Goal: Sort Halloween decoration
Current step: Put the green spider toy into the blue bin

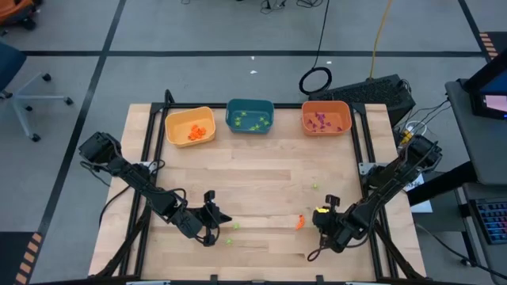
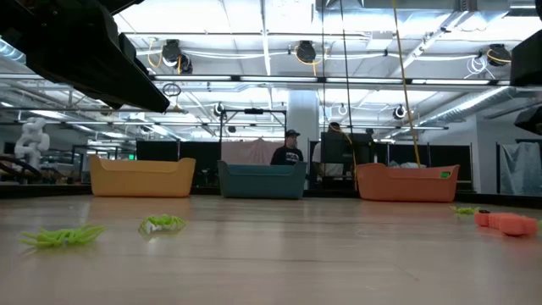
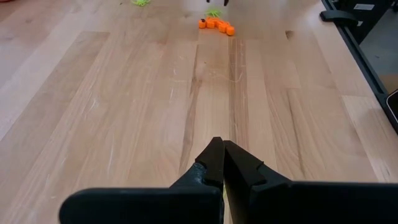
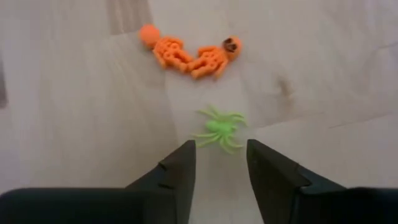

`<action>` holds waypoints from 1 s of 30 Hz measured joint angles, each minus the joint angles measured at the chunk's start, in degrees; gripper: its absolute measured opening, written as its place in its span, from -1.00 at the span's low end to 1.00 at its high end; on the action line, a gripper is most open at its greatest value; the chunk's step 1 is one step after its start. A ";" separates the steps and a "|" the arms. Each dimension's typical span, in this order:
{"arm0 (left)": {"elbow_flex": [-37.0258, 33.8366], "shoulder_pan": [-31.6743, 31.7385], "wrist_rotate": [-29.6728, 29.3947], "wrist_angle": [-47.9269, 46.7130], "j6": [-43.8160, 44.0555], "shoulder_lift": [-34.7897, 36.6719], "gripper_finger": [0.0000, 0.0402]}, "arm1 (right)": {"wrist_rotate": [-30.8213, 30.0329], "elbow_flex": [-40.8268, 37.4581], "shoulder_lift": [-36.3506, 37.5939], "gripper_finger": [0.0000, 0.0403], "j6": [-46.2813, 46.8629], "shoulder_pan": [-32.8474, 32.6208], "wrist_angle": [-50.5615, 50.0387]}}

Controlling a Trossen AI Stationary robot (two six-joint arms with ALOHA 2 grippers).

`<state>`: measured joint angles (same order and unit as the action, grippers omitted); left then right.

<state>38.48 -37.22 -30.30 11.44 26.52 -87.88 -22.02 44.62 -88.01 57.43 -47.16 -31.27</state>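
Note:
Two orange skeleton trinkets [image 4: 186, 55] lie linked on the table, right of centre near the front [image 1: 299, 222]. A light-green spider [image 4: 219, 129] lies flat on the wood between them and my right gripper [image 4: 221, 155], just beyond its fingertips. That gripper is open, slants down, and has only bare wood between its fingers. My left gripper [image 3: 222, 155] is shut above bare wood at the front left [image 1: 214, 218]. Two green trinkets [image 1: 231, 226] lie on the table beside it, and another [image 1: 314, 187] lies farther back.
Three bins stand along the far edge: a yellow bin [image 1: 169, 127] with orange trinkets, a teal bin [image 1: 250, 104] with green ones, an orange bin [image 1: 325, 105] with purple ones. Bare wood lies between the bins and the grippers. A person shows in the room beyond [image 2: 290, 148].

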 joint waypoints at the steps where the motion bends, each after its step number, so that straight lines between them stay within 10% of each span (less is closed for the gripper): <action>1: 0.00 -0.02 -0.01 0.00 0.00 0.00 -0.97 | -0.04 -0.05 0.02 -0.34 -0.14 0.00 -0.02; 30: 0.00 -0.02 0.01 0.02 0.02 0.00 -0.97 | 0.07 -0.18 -1.40 -0.35 -4.91 2.10 4.02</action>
<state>38.48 -37.23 -30.29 11.46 26.55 -87.88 -21.95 44.45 -89.41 52.52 -45.06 -27.25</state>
